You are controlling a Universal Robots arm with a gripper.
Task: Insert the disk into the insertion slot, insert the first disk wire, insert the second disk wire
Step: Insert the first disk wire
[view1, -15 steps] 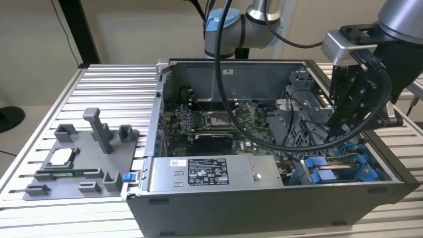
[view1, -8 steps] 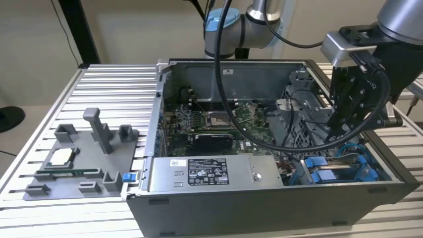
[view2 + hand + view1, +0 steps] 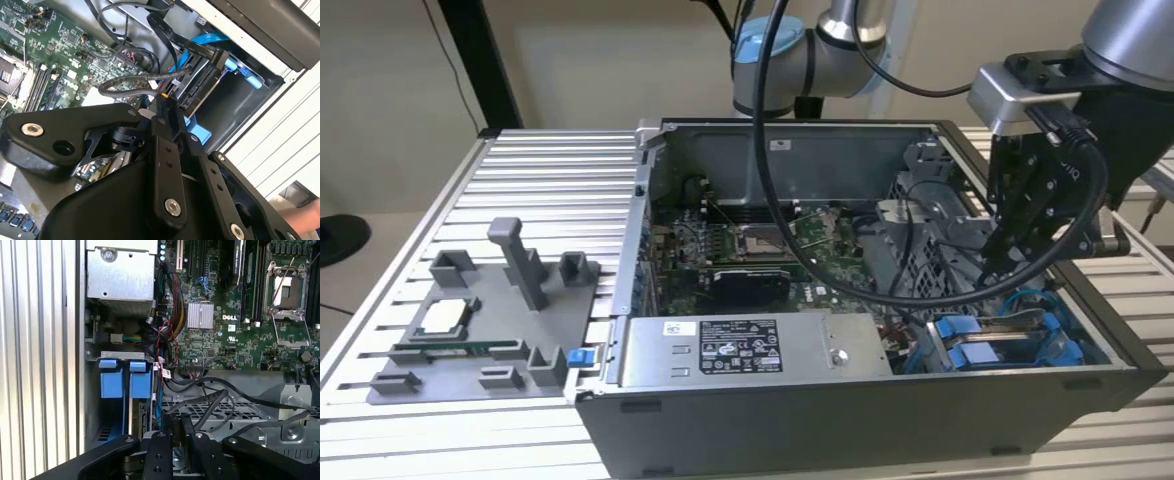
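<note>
while the arm reaches down into the open computer case, the jaws of the gripper are clenched close together on the end of a black disk wire. in the second wrist view this wire loops away from the jaws over the green motherboard. the disk sits just ahead of the jaws, already pushed into the insertion slot, with its blue carrier showing at the slot's mouth. a bright blue cable and a flat black lead run to the end of the disk, close beside the jaws; whether the gripped wire touches the disk cannot be told. farther from the jaws, along the same case wall, lies the grey power supply box. well apart from the jaws, outside the case, a grey fixture tray rests on the slatted table.
</note>
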